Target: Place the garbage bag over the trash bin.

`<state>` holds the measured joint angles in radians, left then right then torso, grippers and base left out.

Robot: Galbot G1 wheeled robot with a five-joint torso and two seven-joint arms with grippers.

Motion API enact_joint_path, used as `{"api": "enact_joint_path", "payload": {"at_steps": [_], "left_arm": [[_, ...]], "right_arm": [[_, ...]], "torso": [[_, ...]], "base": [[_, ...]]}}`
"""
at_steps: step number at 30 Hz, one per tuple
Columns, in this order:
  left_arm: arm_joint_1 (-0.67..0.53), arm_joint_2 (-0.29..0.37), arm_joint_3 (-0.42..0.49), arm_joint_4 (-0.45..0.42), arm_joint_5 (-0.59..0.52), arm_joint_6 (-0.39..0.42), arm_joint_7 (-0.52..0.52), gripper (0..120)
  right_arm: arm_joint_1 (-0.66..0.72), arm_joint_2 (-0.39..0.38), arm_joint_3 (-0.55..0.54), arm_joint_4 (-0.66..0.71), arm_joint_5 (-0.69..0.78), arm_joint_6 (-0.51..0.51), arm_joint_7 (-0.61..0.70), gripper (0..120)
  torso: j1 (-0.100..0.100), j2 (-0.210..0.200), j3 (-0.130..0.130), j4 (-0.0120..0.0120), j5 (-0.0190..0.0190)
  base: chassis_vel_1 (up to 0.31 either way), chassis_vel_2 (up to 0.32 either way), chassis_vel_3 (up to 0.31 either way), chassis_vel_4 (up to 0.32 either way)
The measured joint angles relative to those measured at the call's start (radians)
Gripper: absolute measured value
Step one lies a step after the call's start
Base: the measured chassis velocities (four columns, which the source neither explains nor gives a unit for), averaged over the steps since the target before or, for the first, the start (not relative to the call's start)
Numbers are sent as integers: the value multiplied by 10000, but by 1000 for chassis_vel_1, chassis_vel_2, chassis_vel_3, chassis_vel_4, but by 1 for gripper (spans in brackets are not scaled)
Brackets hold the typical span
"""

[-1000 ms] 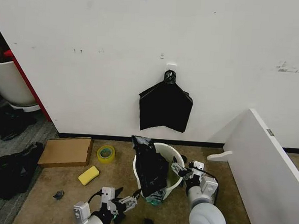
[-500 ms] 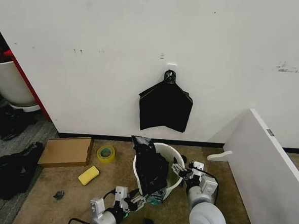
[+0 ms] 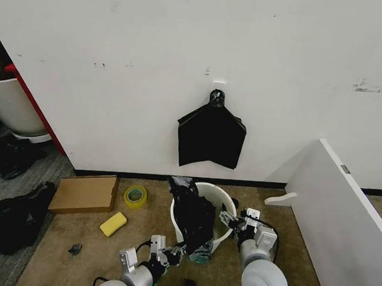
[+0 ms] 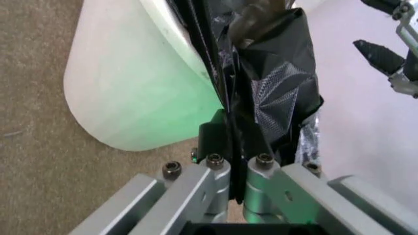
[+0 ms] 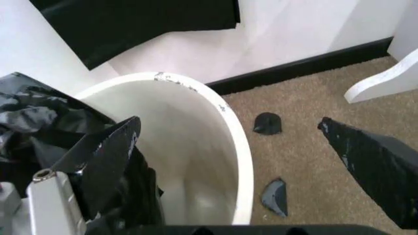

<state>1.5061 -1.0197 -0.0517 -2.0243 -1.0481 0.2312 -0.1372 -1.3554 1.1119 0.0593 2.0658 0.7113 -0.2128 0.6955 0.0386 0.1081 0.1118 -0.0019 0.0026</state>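
Observation:
The trash bin (image 3: 221, 202), a round white bucket, stands on the carpet below the wall. The black garbage bag (image 3: 192, 215) hangs crumpled over its left rim, partly inside and partly down the outer wall. My left gripper (image 3: 176, 250) is near the bin's rim, at its front left, shut on the bag's lower edge. The left wrist view shows the fingers (image 4: 216, 142) pinching the black plastic (image 4: 277, 73) beside the pale green bin wall (image 4: 130, 88). My right gripper (image 3: 229, 219) stands open at the bin's right side, straddling the rim (image 5: 225, 115); the bag (image 5: 39, 122) lies across from it.
A flat black bundle (image 3: 211, 134) hangs on the wall above the bin. A cardboard box (image 3: 84, 193), a tape roll (image 3: 135, 196) and a yellow sponge (image 3: 113, 224) lie to the left. A white panel (image 3: 340, 204) leans at the right. Small dark scraps (image 5: 267, 123) lie beside the bin.
My left gripper has moved right above the floor to the bin's near side and closed on the bag's lower edge. The right gripper has stayed at the rim.

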Motion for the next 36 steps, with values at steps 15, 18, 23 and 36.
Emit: {"api": "enact_joint_path", "payload": {"at_steps": [15,18,23,36], "left_arm": [[846,153,-769,-521,1018,-384,-32,0],[1221,255,-910,-604,1482,-653,-20,0],[1368,190,-973,-516,1849,-1054,-171,0],[1416,255,-1061,-451,2820,-1721,-656,0]], "right_arm": [[-55,89,-41,-8,-72,-28,-7,100],[-23,126,-70,-52,-85,-28,-55,100],[24,174,-121,-84,-95,-26,-103,100],[-7,250,-177,-172,-177,18,-210,100]], "torso": [[0,0,0,-1,-1],[0,0,0,0,-1],[0,0,0,0,-1],[0,0,0,0,-1]], "base": [[0,0,0,0],[0,0,0,0],[0,0,0,0],[0,0,0,0]]}}
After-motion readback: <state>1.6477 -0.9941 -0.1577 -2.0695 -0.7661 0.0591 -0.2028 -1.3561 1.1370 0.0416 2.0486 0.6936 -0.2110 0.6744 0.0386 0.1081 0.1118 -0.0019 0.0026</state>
